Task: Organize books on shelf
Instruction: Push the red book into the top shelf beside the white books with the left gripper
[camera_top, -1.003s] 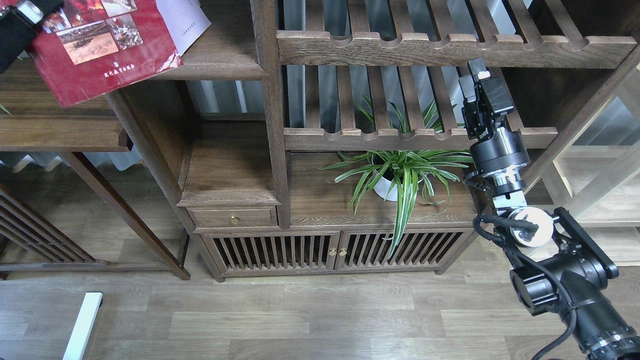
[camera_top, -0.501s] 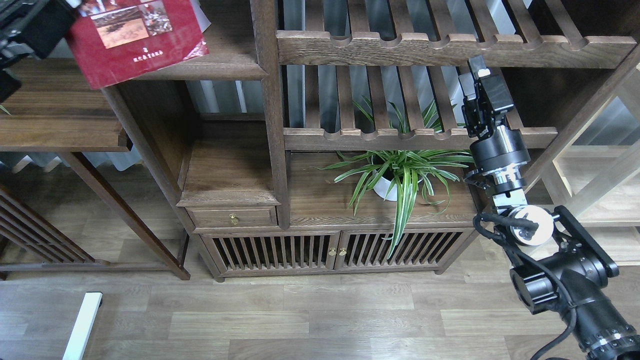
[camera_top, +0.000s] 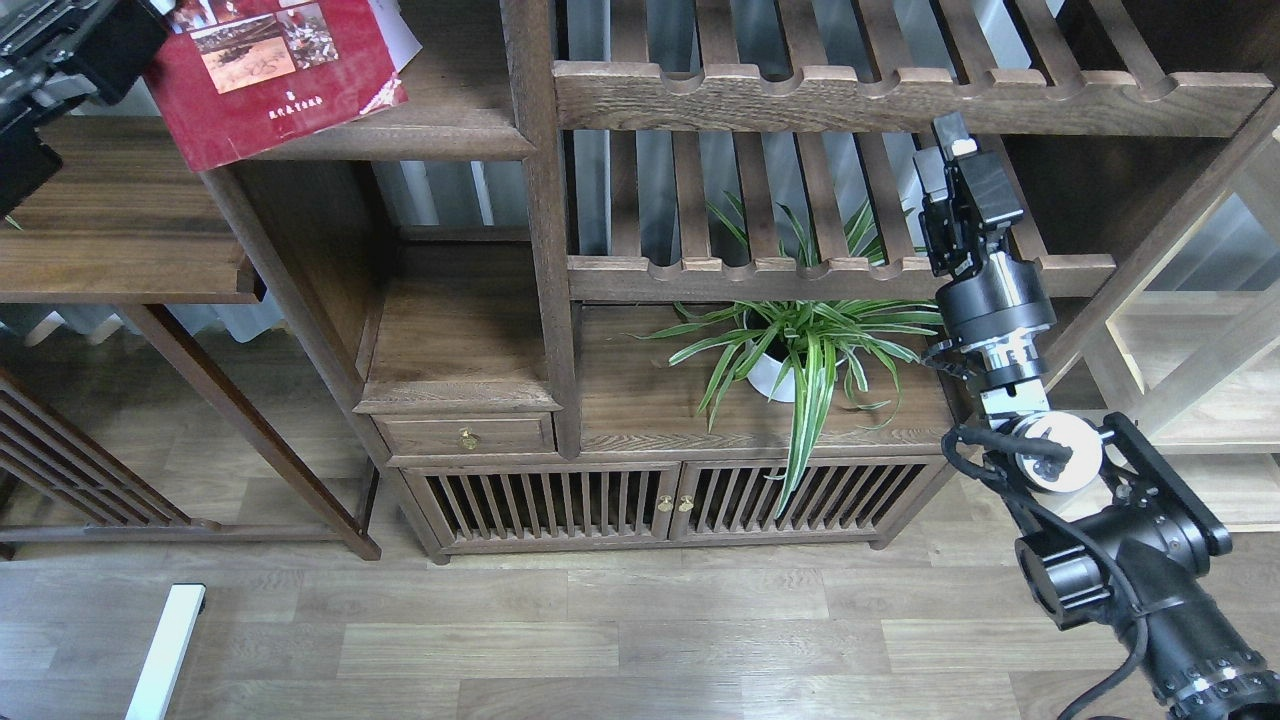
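A red book (camera_top: 280, 85) with small photos hangs tilted at the top left, its right part over the dark-brown shelf (camera_top: 440, 135) and its lower left corner past the shelf's end. My left gripper (camera_top: 135, 28) is shut on the book's left edge, mostly cut off by the frame. A pale book's corner (camera_top: 398, 32) peeks out on the shelf behind the red one. My right gripper (camera_top: 952, 140) is raised at the right, in front of the slatted shelves, far from the books and holding nothing I can see; its fingers cannot be told apart.
A potted spider plant (camera_top: 800, 350) stands on the lower cabinet top, just left of my right arm. Slatted shelves with notched rails (camera_top: 860, 100) fill the upper right. A low side table (camera_top: 120, 250) sits under the red book at the left.
My left gripper carried the red book to the right, over the shelf. The right arm barely moved.
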